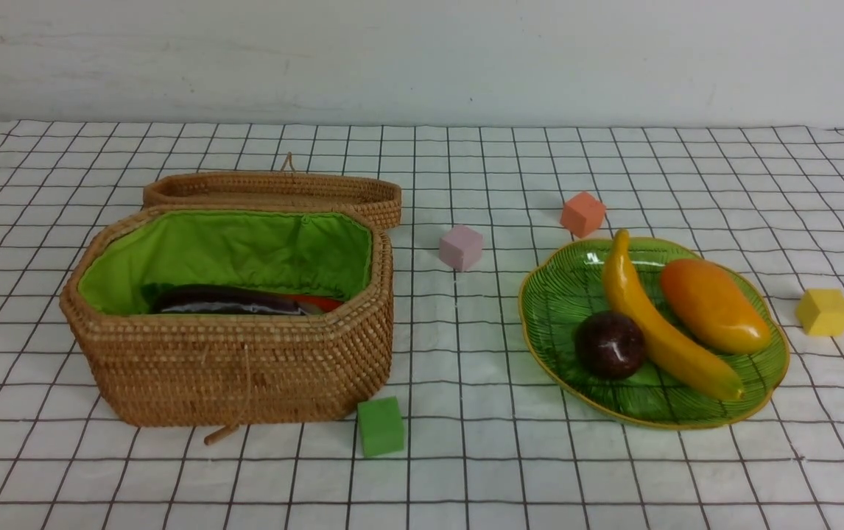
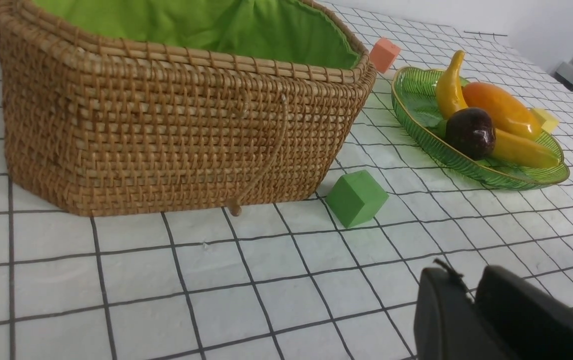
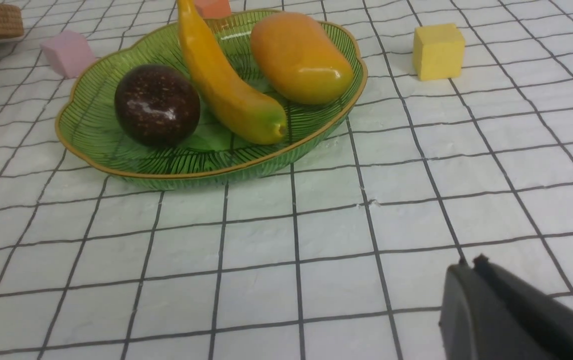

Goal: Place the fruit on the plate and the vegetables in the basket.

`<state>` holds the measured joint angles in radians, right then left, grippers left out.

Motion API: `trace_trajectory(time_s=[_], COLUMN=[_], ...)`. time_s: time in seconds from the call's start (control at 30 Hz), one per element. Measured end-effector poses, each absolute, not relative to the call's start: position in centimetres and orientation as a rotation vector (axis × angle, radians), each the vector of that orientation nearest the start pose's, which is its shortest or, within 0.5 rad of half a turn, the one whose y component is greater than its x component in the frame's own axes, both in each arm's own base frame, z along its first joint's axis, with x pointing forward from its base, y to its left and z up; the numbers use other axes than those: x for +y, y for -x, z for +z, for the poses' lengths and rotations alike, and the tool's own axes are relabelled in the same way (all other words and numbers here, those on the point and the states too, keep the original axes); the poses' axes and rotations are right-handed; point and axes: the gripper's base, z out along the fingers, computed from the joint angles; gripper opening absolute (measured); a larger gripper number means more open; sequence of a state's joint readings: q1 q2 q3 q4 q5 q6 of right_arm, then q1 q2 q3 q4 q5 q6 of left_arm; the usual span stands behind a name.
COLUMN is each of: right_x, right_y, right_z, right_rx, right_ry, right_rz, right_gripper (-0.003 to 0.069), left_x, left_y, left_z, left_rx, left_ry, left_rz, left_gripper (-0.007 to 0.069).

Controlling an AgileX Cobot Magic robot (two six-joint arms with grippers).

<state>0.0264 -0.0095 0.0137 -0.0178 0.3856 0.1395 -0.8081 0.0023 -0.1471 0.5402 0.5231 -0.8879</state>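
Your banana (image 1: 663,324), mango (image 1: 714,305) and maroon fruit (image 1: 609,344) lie on the plate (image 1: 554,302); the eggplant (image 1: 223,300) lies in the basket (image 1: 230,368). Your right end effector (image 3: 471,265) is closed and empty; I cannot tell whether your left end effector (image 2: 469,285) is closed.

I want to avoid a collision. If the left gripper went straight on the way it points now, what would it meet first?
Probably the green cube, which sits on the cloth ahead of the left gripper, close by the basket. Depth is unclear, so it might pass beside the cube and reach the plate.
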Motion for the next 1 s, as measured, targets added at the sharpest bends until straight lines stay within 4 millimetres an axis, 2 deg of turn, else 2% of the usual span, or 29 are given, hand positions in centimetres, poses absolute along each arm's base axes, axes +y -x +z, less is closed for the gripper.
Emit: trace_trajectory(time_s=[0.3,0.5,0.6,0.73,0.87,0.9,0.97,1.0], right_x=[0.1,0.1,0.1,0.1,0.1,0.1,0.1,0.1], right_y=[-5.2,-5.2,-5.2,-5.2,-5.2,-5.2,-5.2,-5.2], right_z=[17.4,17.4,17.4,17.4,17.4,17.4,17.4,17.4], right_rx=[1.872,1.872,1.872,1.872,1.872,1.872,1.872,1.872], right_ry=[-0.095,-0.095,-0.095,-0.095,-0.095,-0.095,-0.095,-0.095], right_rz=[0.097,0.097,0.097,0.097,0.097,0.097,0.097,0.097], right_gripper=[-0.0001,-0.0001,0.0,0.0003,0.0005,0.0006,0.0008,0.0009], left_x=[-1.4,-1.1,-1.1,-1.0,-1.0,-1.0,-1.0,-1.0], left_y=[-4.6,-4.7,-4.7,-4.7,-5.0,-5.3,-5.5,-5.6], left_z=[22.2,23.0,24.0,24.3,22.9,21.6,20.4,19.2], left_rx=[1.825,1.732,1.606,1.557,1.574,1.599,1.622,1.675], left_ry=[-0.168,-0.019,-0.015,-0.053,-0.046,-0.027,-0.009,0.026], left_rz=[-0.627,-0.573,-0.462,-0.31,-0.256,-0.252,-0.257,-0.279], left_gripper=[0.0103,0.0095,0.0,-0.0013,-0.0013,-0.0013,-0.0013,-0.0013])
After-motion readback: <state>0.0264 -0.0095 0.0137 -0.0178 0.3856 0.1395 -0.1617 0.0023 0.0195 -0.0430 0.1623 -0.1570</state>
